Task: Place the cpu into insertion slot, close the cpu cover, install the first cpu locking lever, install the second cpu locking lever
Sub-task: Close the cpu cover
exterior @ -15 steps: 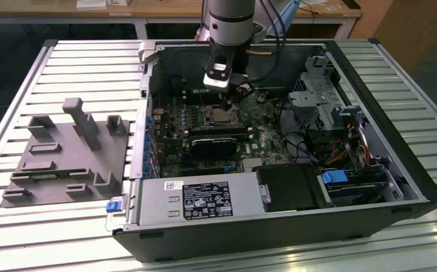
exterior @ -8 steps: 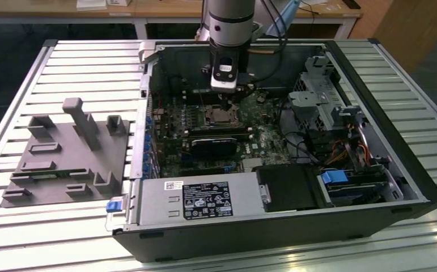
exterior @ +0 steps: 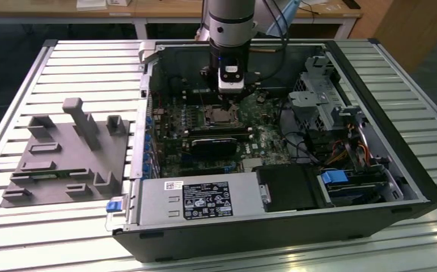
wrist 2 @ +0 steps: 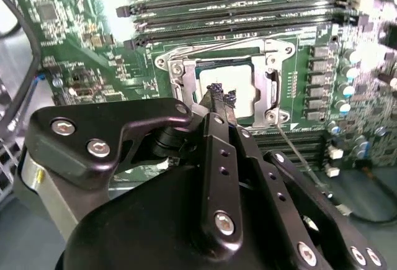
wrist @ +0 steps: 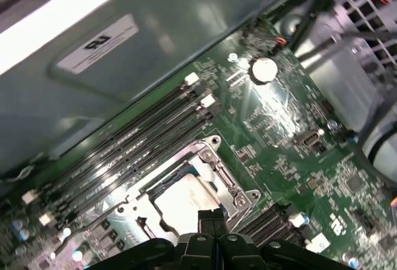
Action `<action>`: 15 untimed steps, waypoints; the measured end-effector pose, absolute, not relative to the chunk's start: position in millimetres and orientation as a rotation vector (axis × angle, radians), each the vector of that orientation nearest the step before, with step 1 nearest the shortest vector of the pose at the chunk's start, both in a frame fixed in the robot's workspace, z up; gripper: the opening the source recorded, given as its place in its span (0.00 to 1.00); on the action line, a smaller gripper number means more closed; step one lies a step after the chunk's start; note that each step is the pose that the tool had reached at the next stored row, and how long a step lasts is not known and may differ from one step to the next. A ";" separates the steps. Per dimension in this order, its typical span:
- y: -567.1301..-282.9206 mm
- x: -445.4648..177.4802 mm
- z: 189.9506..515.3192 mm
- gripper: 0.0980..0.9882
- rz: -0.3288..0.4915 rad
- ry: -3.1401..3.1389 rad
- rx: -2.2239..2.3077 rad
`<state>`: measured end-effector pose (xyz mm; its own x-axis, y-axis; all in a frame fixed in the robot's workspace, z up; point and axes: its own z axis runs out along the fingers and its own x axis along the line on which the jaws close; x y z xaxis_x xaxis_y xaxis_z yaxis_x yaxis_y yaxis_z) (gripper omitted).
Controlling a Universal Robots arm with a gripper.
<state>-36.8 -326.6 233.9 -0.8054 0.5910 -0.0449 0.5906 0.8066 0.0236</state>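
Sitting in insertion slot point(wrist 2: 218, 56), cpu point(wrist 2: 231, 77) directly beneath gripper point(wrist 2: 219, 95); jaws pressed together, empty.

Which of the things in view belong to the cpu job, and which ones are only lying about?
Job: cpu, cpu cover, locking lever, end effector.
Lying about: power supply box, grey fixture plate, memory slots, round battery.

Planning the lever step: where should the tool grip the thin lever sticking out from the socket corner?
Probably the lever near its free end, away from the insertion slot, from above, pinching across it: it is a thin straight rod, and that end lies clear of the slot.
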 end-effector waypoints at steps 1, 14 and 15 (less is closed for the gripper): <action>-326.6 -36.8 233.8 0.01 0.014 2.946 0.936; -326.6 -36.8 232.8 0.01 0.022 3.035 0.595; -326.6 -36.8 232.6 0.01 0.023 3.040 0.567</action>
